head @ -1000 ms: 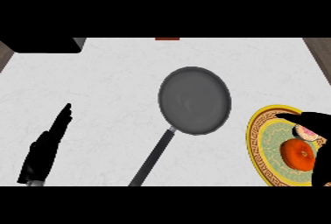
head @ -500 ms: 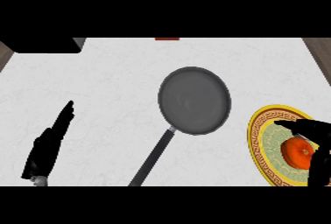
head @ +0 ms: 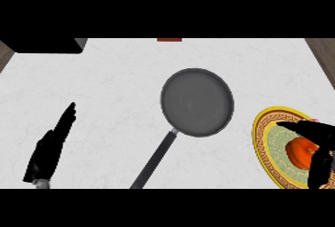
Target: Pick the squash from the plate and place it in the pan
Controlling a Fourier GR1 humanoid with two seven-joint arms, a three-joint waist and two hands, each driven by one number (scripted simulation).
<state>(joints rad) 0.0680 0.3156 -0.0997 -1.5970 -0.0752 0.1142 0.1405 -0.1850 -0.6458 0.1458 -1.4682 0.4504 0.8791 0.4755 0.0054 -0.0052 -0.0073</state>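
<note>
Right, biggest first: white marbled counter (head: 118, 80) fills most of the head view. On it, mid-frame, sits the dark grey pan (head: 197, 102), round part up top, long handle running down-left toward the lower edge; nothing inside it. To its right, at the frame's edge and partly cut off, lies the plate (head: 265, 142) w/ yellow patterned rim and pale green centre. The orange squash (head: 301, 151) sits on that plate, well apart from the pan. The right hand (head: 318, 146) is over the plate: one finger stretches across above the squash, another comes down beside it, so the hand is curved around the squash, partly open; can't tell if it's actually touching. The left hand (head: 51, 146) rests low at the left, fingers straight, pointing up, holding nothing.
</note>
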